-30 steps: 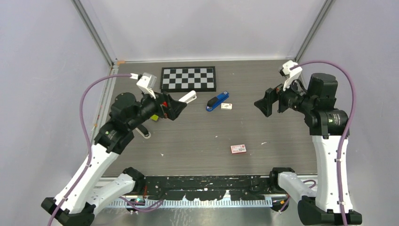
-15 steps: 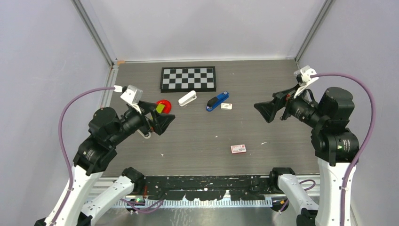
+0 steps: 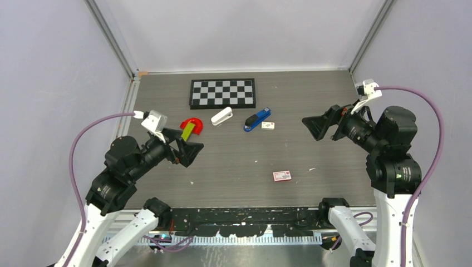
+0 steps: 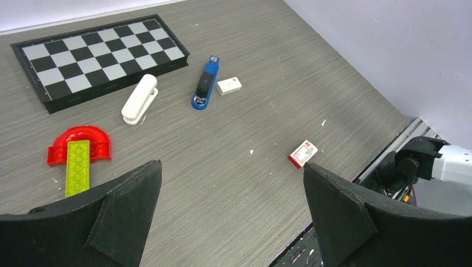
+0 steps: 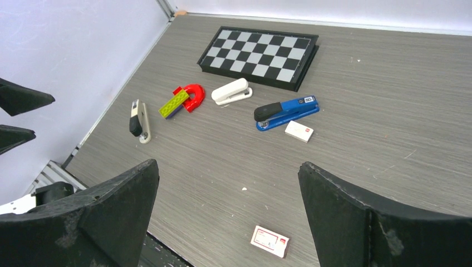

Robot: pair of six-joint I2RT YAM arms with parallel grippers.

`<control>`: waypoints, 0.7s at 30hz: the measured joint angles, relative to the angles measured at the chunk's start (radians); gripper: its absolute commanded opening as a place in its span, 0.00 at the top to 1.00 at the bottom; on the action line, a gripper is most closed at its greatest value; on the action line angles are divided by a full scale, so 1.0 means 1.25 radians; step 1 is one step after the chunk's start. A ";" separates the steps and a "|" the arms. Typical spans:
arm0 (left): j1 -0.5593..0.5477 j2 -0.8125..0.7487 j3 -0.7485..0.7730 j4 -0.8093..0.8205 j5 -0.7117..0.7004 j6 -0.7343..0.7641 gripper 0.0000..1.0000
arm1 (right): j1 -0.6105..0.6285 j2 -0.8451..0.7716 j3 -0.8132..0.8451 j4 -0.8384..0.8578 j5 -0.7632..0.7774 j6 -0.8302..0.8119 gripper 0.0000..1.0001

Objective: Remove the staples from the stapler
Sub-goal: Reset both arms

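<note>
3 staplers (image 5: 286, 113) (image 5: 232, 91), 2 boxes (image 5: 299, 131) (image 5: 269, 240), 1 chessboard (image 5: 259, 50), 2 bricks (image 5: 196, 94) (image 5: 173, 103).

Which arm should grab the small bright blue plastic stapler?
Right, slightly. The right end effector, open, hangs level with the blue stapler and nearer in the top view; the left end effector sits lower in that view.

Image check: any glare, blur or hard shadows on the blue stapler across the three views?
Top external: even, diffuse light; stapler sharp, no glare. Left wrist: stapler in focus, soft shadow only; left gripper reads dark, little surface detail. Right wrist: stapler crisp, no blur; right gripper equally dark.
</note>
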 measured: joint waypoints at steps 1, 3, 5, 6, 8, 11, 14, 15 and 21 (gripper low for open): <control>0.000 -0.003 0.000 -0.001 -0.002 0.000 0.00 | 0.000 -0.003 0.000 0.003 0.001 0.002 0.00; 0.000 -0.011 0.000 -0.003 -0.005 0.000 0.00 | 0.000 -0.009 0.000 0.009 0.005 0.002 0.00; 0.000 -0.015 0.000 -0.006 -0.008 0.000 0.00 | 0.000 -0.011 0.000 0.011 0.007 0.003 0.01; 0.000 -0.017 0.000 -0.007 -0.009 0.000 0.00 | 0.000 -0.012 0.000 0.012 0.009 0.002 0.01; 0.000 -0.020 0.000 -0.010 -0.011 0.000 0.00 | 0.000 -0.013 -0.001 0.011 0.011 0.002 0.01; 0.000 -0.021 0.000 -0.012 -0.012 0.000 0.00 | 0.000 -0.015 -0.001 0.011 0.012 0.002 0.00; 0.000 -0.021 0.000 -0.012 -0.014 0.000 0.00 | 0.000 -0.015 -0.001 0.010 0.013 0.000 0.00; 0.000 -0.021 0.000 -0.012 -0.015 0.000 0.00 | 0.000 -0.015 -0.001 0.010 0.014 -0.001 0.00; 0.000 -0.021 0.000 -0.012 -0.016 0.000 0.00 | 0.000 -0.015 -0.001 0.009 0.016 -0.001 0.01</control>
